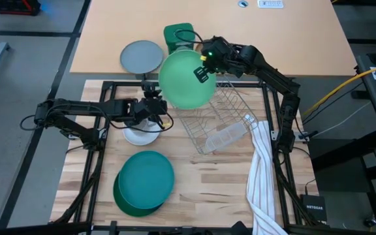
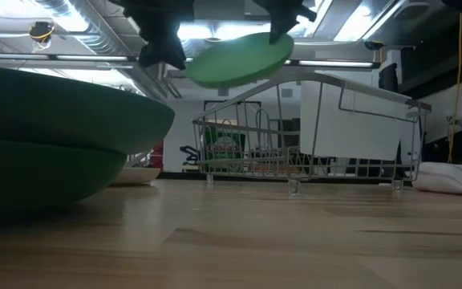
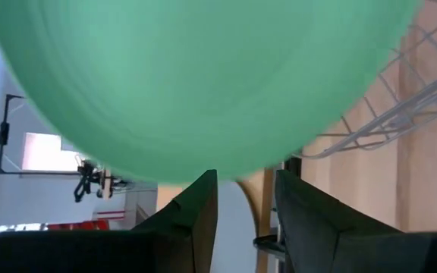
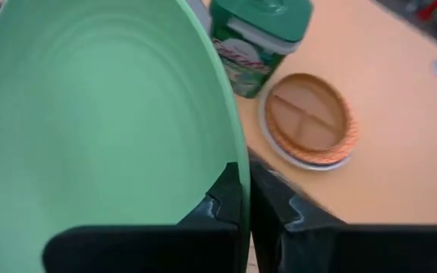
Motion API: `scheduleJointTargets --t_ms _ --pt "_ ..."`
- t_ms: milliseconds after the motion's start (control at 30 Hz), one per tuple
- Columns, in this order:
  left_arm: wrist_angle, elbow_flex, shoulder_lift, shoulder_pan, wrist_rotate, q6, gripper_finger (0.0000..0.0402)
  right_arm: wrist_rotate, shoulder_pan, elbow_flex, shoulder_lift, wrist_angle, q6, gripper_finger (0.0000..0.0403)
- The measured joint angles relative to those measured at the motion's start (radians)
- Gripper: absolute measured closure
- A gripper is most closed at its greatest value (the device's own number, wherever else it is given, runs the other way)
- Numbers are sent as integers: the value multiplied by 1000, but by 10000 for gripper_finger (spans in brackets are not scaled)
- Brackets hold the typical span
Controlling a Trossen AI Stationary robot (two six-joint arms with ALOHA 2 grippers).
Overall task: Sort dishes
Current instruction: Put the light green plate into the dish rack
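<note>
Stacked teal round plates (image 2: 54, 152) foreground; right hand (image 4: 245, 201) pinches light-green round plate's (image 1: 186, 79) rim above wire rack (image 1: 220, 117) — a slip risks dropping it.

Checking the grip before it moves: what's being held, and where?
The right claw pinches the light green plate by its rim; the left claw holds nothing.

A pale wooden tabletop (image 1: 201, 189) is framed by black metal rails; a tan table (image 1: 292, 32) is seen beyond, and grey floor (image 1: 18, 72) alongside.
</note>
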Motion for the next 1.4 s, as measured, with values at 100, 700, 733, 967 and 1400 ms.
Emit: scheduleJointTargets --t_ms 100,700,733,967,1400 --pt "-1 0 0 -10 2 -28 279 38 0 0 0 -5 -60 391" --pt "51 0 0 105 110 -416 279 117 1 0 0 62 -480 392" --pt "70 0 0 125 141 -456 279 112 1 0 0 64 -486 391" --pt "288 0 0 270 323 -547 279 76 1 0 0 58 -499 393" --pt "588 1 0 439 663 -444 279 21 1 0 0 59 -498 391"
